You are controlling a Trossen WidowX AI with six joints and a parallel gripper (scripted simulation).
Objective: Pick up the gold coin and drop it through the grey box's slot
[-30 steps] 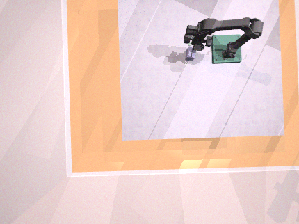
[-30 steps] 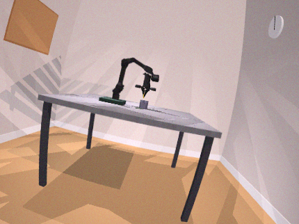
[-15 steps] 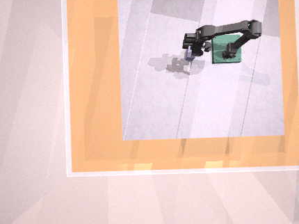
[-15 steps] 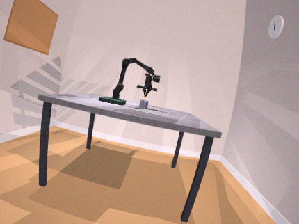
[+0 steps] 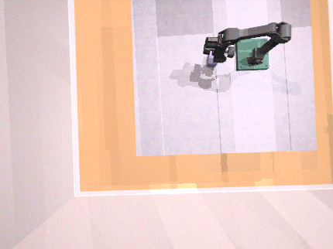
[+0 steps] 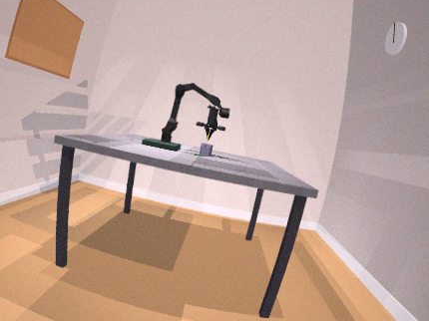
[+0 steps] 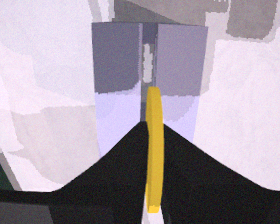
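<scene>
An orange panel (image 6: 44, 30) hangs on the pale left wall of the room, above a floor (image 6: 125, 267) of warm orange-brown patches edged with a white skirting board. The worktop (image 6: 239, 169) is a flat grey slab on four dark square legs, its top mottled in light and darker grey rectangles crossed by thin lines. A flat green plate (image 5: 252, 54) lies on it and carries the foot of the dark, jointed arm (image 6: 187, 95), which arches up and over to the right. Below the arm's end sits the grey box (image 7: 150, 60), a small blocky shape with smooth lilac-grey faces; in the wrist view its lid shows a narrow slot (image 7: 149, 53) running straight away from the camera. The pincer (image 7: 151, 203) hangs just above the box, its two black fingers closed on the gold coin (image 7: 154, 153), a thin, smooth yellow disc seen edge-on, upright and lined up with the slot. Whether the coin's lower edge touches the lid cannot be told. High on the grey right wall hangs a round white clock (image 6: 395, 38).
</scene>
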